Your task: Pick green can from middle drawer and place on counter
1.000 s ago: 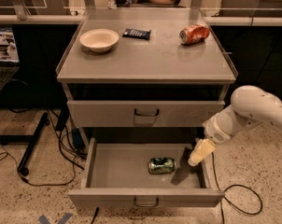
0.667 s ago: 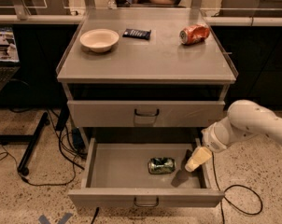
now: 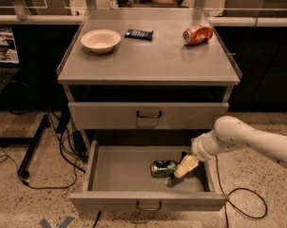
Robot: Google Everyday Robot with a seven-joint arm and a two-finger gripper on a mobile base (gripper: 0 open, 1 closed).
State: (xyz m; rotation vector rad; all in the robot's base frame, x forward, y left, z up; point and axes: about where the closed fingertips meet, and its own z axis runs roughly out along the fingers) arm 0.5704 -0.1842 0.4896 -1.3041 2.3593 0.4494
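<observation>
Pale claw (image 3: 186, 166) is sitting at 3 o'clock of dented green can (image 3: 163, 168) in grey metal drawer (image 3: 97, 167); whether open or closed, cannot tell. Risk: nudging can into rolling.

A smooth white tubular arm (image 3: 257, 139) swells into a rounded wrist (image 3: 215, 141) (glossy, visible seams). Its cream wedge-shaped gripper (image 3: 186, 166) is at five o'clock in view.

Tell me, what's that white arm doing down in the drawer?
The robot's pincer is low in the open drawer, right beside a green can lying on its side. The can is not lifted yet. It is meant to go on the counter above, where a bowl, a dark packet and an orange can sit.
</observation>
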